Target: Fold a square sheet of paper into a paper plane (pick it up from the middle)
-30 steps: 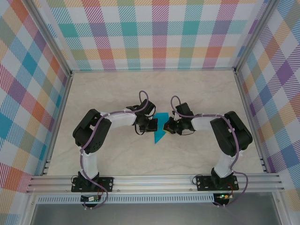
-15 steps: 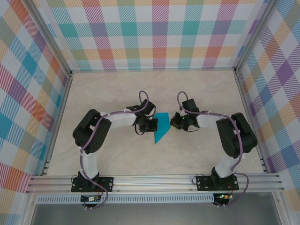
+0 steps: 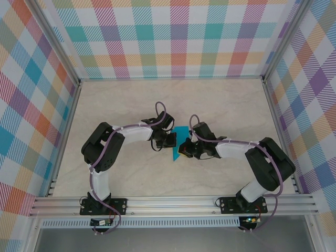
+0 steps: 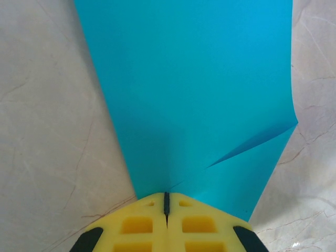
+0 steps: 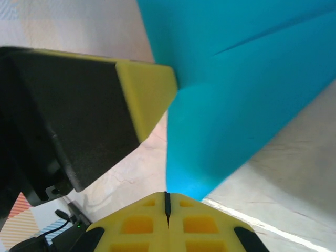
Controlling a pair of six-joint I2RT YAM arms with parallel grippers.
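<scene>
Top view: paper [image 3: 181,132] sits mid-frame on the surface [image 3: 121,105], between left claw [image 3: 171,140] and right claw [image 3: 183,150]. Left wrist view adds detail: left claw clenched at the paper's narrow lower end, with a diagonal crease at right. Right wrist view: right claw clenched at the paper's bottom tip, and the left claw's yellow finger [image 5: 149,97] touches its left edge. Can't tell if either pinches it.
</scene>
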